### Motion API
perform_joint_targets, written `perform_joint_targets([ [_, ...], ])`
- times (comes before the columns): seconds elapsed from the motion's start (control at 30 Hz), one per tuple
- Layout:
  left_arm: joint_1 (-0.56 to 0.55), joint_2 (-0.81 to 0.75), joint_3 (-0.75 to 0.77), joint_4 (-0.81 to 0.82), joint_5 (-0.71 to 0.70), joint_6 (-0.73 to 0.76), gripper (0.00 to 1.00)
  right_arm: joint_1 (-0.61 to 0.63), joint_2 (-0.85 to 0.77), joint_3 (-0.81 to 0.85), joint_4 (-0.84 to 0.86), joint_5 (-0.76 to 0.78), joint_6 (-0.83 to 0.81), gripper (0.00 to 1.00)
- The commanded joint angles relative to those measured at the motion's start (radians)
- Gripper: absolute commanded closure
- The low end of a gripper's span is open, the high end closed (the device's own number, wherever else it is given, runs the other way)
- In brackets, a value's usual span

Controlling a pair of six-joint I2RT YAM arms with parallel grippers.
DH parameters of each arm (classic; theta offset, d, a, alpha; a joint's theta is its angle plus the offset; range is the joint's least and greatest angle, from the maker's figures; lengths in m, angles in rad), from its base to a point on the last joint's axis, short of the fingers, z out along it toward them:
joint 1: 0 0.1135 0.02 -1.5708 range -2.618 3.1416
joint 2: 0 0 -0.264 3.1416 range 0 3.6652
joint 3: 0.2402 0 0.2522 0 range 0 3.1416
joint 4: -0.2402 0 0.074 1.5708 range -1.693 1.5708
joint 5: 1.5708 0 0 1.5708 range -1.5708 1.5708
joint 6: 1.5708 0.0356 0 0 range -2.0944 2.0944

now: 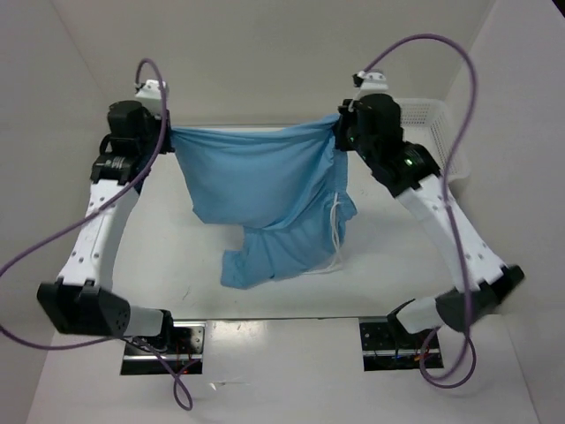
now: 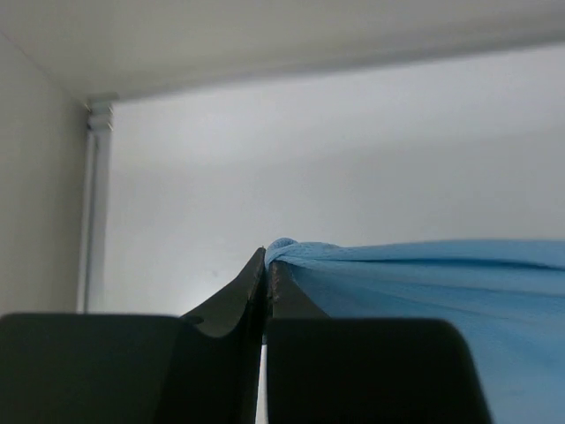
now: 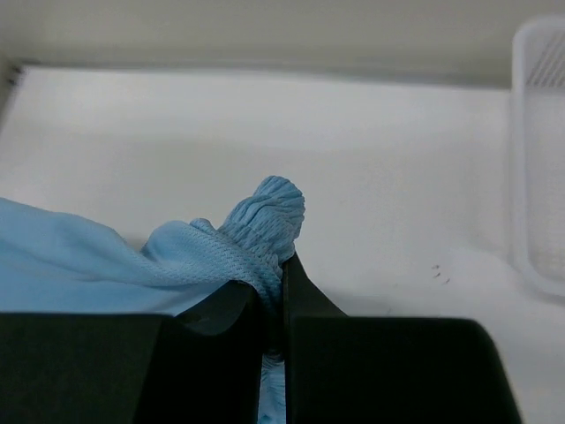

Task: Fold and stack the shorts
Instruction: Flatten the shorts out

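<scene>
While the sky-blue shorts (image 1: pixel 265 190) hang stretched aloft | left gripper (image 2: pixel 267 267), right gripper (image 3: pixel 275 272) each pinch a corner | nothing folded or stacked yet.

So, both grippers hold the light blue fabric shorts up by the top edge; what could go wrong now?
The left gripper pinches only a thin corner of the light blue fabric shorts, so it may slip out.
The lower part lies bunched on the white table and may crease.
The thin white drawstring cord hangs loose and could snag.
</scene>
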Motion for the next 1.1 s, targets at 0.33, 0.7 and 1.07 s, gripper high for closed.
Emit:
perform_joint_targets([
  [0.33,-0.025,0.494,0.175,0.123,-0.101,0.004,1.00,-0.194,0.666,0.295,0.056,-0.134,0.022,0.85],
  [0.7,-0.036,0.459,0.245,-0.241,0.124,0.004,0.15,-0.205,0.607,0.267,0.006,-0.133,0.096,0.10],
  [1.07,-0.301,0.095,-0.488,-0.203,0.060,0.004,0.20,-0.209,0.264,-0.416,0.077,-0.103,0.277,0.17],
])
